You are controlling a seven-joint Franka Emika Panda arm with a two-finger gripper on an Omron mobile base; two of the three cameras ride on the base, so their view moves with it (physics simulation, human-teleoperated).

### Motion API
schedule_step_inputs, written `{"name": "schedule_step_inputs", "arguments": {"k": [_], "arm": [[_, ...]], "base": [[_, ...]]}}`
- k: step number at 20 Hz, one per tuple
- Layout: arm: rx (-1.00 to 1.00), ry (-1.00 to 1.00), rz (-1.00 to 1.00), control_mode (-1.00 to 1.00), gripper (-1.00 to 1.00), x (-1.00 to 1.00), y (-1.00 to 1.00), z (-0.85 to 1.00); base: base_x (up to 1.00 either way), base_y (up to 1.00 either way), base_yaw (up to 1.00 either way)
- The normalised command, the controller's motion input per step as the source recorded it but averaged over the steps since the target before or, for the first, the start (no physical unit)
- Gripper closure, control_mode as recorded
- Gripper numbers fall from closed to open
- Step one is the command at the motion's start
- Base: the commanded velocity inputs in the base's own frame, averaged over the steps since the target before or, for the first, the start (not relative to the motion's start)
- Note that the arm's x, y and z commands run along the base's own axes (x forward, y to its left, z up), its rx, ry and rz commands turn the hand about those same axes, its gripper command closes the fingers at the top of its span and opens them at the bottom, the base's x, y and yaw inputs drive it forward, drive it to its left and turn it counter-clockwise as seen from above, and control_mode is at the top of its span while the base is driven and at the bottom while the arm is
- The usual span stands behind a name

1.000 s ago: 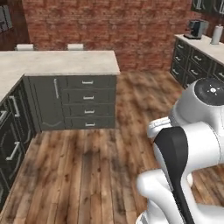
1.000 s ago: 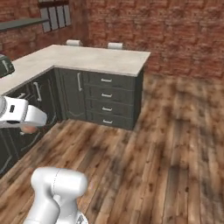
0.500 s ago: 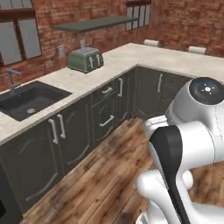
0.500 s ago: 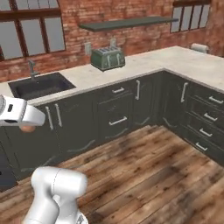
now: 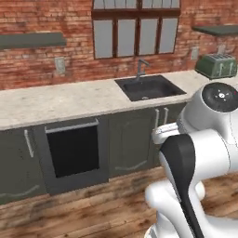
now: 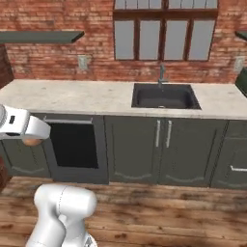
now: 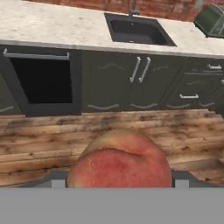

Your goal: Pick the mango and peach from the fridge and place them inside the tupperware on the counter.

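Observation:
The peach (image 7: pixel 120 159), pinkish-red with an orange top, sits close in front of the hand camera, and my gripper (image 7: pixel 119 178) is shut on it. In the right base view the white hand holds the peach (image 6: pixel 32 142) at the far left, in front of the dark cabinets, with the gripper (image 6: pixel 30 140) around it. The beige speckled counter (image 5: pixel 69 100) runs along the brick wall ahead, and it also shows in the other views (image 6: pixel 72 94) (image 7: pixel 52 22). The mango, the fridge and the tupperware are out of view.
A black sink (image 5: pixel 149 87) with a faucet is set into the counter under the window. A green toaster (image 5: pixel 215 66) stands at the right. A dark oven-like opening (image 6: pixel 75 144) sits in the cabinets. Wooden floor (image 7: pixel 52 135) lies between me and the cabinets.
The base has turned, so the whole scene swept from the island cabinets past the corner to the sink wall. The peach stays in the shut gripper.

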Motion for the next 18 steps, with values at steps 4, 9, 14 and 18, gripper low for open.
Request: {"name": "schedule_step_inputs", "arguments": {"k": [4,9,14,18], "arm": [[0.0,0.0,0.0,1.0,1.0,0.0,0.0,0.0],[0.0,0.0,0.0,1.0,1.0,0.0,0.0,0.0],[0.0,0.0,0.0,1.0,1.0,0.0,0.0,0.0],[0.0,0.0,0.0,1.0,1.0,0.0,0.0,0.0]], "base": [[0.04,0.55,1.0],[0.18,0.02,0.16],[0.25,-0.9,-0.35],[0.19,-1.0,-0.27]]}}
